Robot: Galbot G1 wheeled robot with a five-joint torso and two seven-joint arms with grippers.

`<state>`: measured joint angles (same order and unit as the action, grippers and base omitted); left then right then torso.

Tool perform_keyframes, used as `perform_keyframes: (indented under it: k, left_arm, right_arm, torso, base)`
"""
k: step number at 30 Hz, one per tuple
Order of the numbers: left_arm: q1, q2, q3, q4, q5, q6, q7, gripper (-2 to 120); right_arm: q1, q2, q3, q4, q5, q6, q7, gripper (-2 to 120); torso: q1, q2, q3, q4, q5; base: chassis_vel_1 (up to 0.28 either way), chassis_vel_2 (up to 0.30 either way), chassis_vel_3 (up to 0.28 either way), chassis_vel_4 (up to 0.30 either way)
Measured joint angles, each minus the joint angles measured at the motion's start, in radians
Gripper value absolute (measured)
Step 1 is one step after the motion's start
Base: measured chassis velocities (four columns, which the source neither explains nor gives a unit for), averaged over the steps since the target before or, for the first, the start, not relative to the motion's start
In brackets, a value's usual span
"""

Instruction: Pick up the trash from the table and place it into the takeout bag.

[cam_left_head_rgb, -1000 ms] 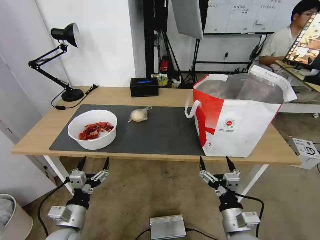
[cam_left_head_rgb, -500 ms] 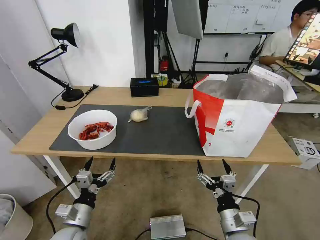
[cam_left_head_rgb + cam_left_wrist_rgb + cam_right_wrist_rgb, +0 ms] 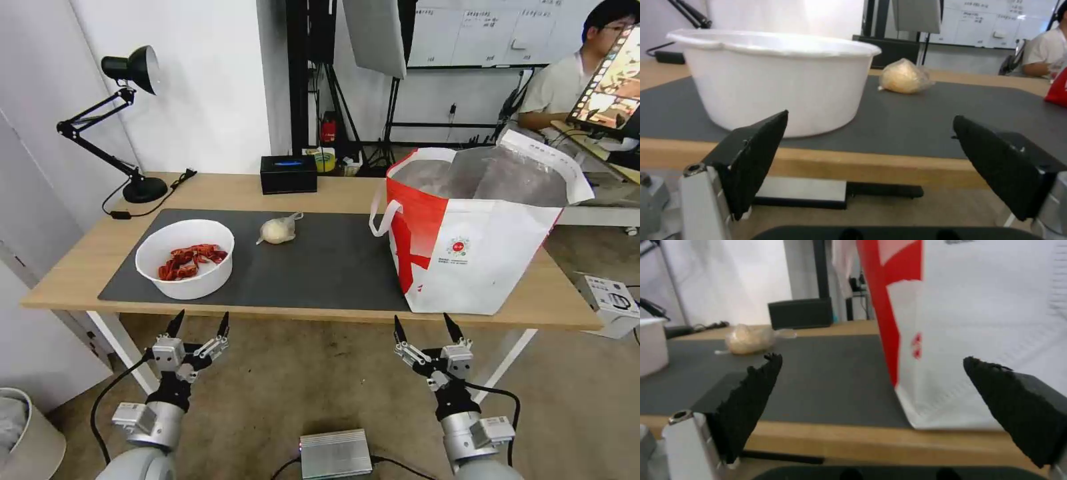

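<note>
A white round bowl of red shells [image 3: 185, 258] [image 3: 773, 75] sits on the left of the dark mat [image 3: 320, 267] on the wooden table [image 3: 80, 270]. A small knotted clear bag with a whitish lump [image 3: 278, 230] [image 3: 903, 76] [image 3: 749, 339] lies mid-mat. The white-and-red takeout bag [image 3: 473, 233] [image 3: 978, 323] stands open on the right. My left gripper [image 3: 199, 325] [image 3: 869, 123] hangs open below the table's front edge, in front of the bowl. My right gripper [image 3: 426, 327] [image 3: 871, 365] is open below the edge, in front of the takeout bag.
A black desk lamp [image 3: 127, 120] stands at the table's back left and a black box [image 3: 288, 174] at the back centre. A grey box [image 3: 335, 453] lies on the floor between the arms. A bin [image 3: 20, 433] sits at the lower left.
Both grippers have stayed at about the same height, but the left one has shifted right. The table's things have not moved.
</note>
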<state>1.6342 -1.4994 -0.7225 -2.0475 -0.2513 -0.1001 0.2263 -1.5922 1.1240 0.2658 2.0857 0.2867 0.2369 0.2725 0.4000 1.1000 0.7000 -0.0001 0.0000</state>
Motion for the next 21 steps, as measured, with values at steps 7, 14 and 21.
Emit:
perform_keyframes:
  k: [7,14,21]
  left_arm:
    - [0.015,-0.034,-0.019,0.005,0.014,-0.009,0.001,100]
    - [0.031,-0.06,-0.03,-0.003,0.022,-0.016,0.002,100]
    - [0.054,-0.071,-0.059,-0.015,0.021,-0.025,0.005,100]
  right_arm:
    - [0.159,-0.036,-0.078,-0.062,0.105,-0.011,-0.011,100]
    - [0.306,-0.041,-0.17,-0.141,0.198,-0.03,-0.019,99]
    - [0.476,0.009,-0.311,-0.245,0.237,-0.051,-0.021,99]
  torso:
    - [0.0,0.0,0.0,0.0002,0.0]
    - [0.0,0.0,0.0,0.0002,-0.0002]
    - [0.0,0.0,0.0,0.0002,0.0]
  base:
    - [0.0,0.0,0.0,0.0]
    - [0.0,0.0,0.0,0.0]
    - [0.0,0.0,0.0,0.0]
